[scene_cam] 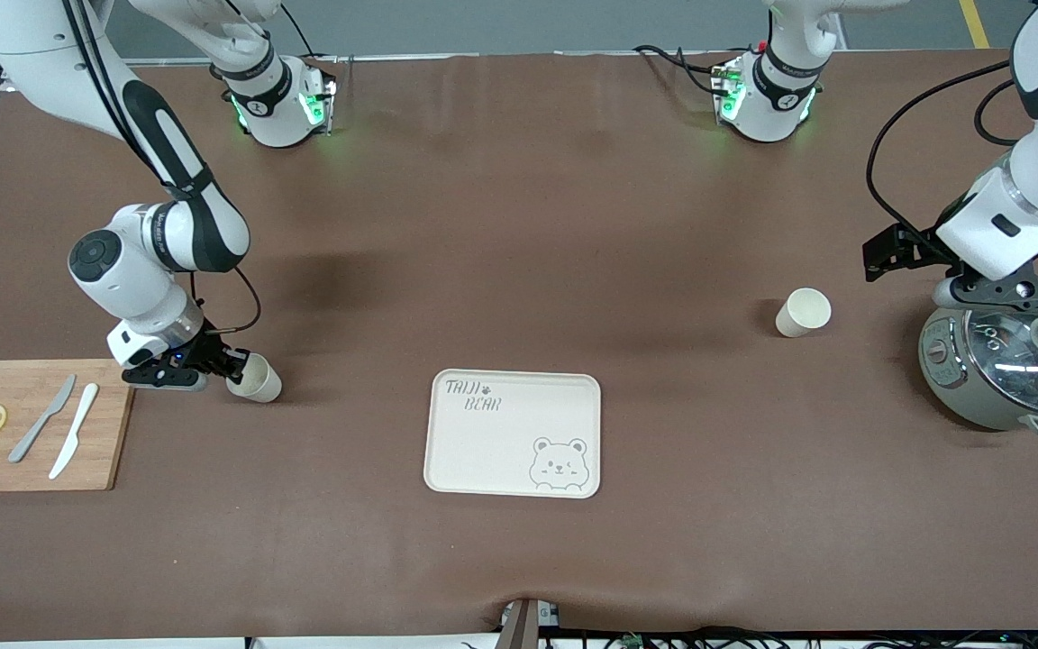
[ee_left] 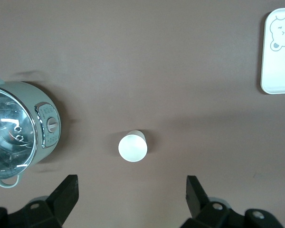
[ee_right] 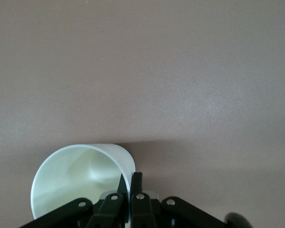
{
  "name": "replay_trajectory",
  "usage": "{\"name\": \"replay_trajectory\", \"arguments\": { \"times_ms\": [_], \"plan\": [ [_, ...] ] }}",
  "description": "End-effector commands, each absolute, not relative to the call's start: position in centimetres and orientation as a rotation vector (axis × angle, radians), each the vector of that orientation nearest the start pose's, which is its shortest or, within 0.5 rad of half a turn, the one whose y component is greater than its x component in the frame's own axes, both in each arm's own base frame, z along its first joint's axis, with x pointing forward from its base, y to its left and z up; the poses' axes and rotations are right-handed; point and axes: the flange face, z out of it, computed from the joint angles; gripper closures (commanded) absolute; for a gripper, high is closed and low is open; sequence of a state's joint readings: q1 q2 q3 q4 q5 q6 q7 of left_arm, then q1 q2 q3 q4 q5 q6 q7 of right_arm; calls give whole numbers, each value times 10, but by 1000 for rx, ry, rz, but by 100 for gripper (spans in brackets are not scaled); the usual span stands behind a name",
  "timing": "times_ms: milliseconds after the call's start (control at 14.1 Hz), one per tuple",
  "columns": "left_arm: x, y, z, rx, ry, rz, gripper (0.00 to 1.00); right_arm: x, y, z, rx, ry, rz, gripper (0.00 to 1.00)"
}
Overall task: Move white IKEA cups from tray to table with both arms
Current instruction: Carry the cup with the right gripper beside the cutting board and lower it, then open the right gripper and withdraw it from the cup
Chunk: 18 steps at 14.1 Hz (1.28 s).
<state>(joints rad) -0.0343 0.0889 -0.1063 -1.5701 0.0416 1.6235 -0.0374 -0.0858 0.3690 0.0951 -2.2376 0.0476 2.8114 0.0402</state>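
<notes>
Presently catalogued, largest item first:

- Table (scene_cam: 519, 270): brown matte sheet filling nearly the whole front frame; both cups now sit on or at it, none on the tray.
- Left arm (scene_cam: 1037, 194): enters at the upper right of the front frame, waiting above the cooker.
- Right arm (scene_cam: 159, 243): reaches down the left side of the front frame toward the cutting board.
- Cooker (scene_cam: 1001, 370): grey pot with a glass lid, right edge of the front frame, mid-height.
- Cutting board (scene_cam: 32, 424): wooden, lower left of the front frame, carrying two knives and two lemon slices.
- Tray (scene_cam: 514, 433): cream, printed bear, centre of the front frame slightly below the middle; bare of cups.
- Left gripper (ee_left: 130, 199): fingers spread wide, holding nothing, poised over the table between cooker and first cup.
- Right gripper (scene_cam: 213, 365): fingers pinched tight on the wall of the second cup, one finger inside the rim, low at the table beside the board.
- First cup (scene_cam: 803, 313): upright and free on the table, right of centre in the front frame.
- Second cup (scene_cam: 255, 379): upright in the right gripper's pinch, just beside the board.
- Progress, judged: one cup delivered; the other appears nearly placed, needing only release.
</notes>
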Motion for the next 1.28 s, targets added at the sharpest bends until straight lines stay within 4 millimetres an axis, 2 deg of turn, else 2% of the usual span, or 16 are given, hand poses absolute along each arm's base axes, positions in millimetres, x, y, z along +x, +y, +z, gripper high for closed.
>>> {"name": "replay_trajectory", "arguments": {
  "times_ms": [0,71,142,355,426,497,568,639,781,923,1065,1207],
  "plan": [
    [579,-80,582,-3088,180,61,0,567,4,222,-3051,166,-320,48],
    [579,-82,583,-3090,182,59,0,567,4,223,-3051,165,-320,16],
    [579,-84,583,-3090,187,59,0,567,4,224,-3051,168,-322,0],
    [579,-85,584,-3092,184,56,0,568,-1,231,-3051,173,-330,0],
    [579,-84,584,-3092,182,56,0,569,-2,237,-3053,170,-328,0],
    [579,-84,584,-3092,182,56,0,569,-2,251,-3056,167,-300,0],
    [579,-84,584,-3092,182,56,0,568,-3,271,-3060,165,-256,0],
    [579,-84,584,-3092,182,56,0,567,-3,302,-3065,159,-211,0],
    [579,-84,583,-3092,182,59,0,567,-6,373,-3073,143,-57,0],
    [579,-86,585,-3098,186,53,0,573,-23,442,-3078,151,69,0],
    [579,-85,584,-3101,196,56,0,572,-31,490,-3119,102,90,0],
    [579,-86,584,-3098,208,56,0,559,-35,531,-3179,20,13,0]
  ]
}}
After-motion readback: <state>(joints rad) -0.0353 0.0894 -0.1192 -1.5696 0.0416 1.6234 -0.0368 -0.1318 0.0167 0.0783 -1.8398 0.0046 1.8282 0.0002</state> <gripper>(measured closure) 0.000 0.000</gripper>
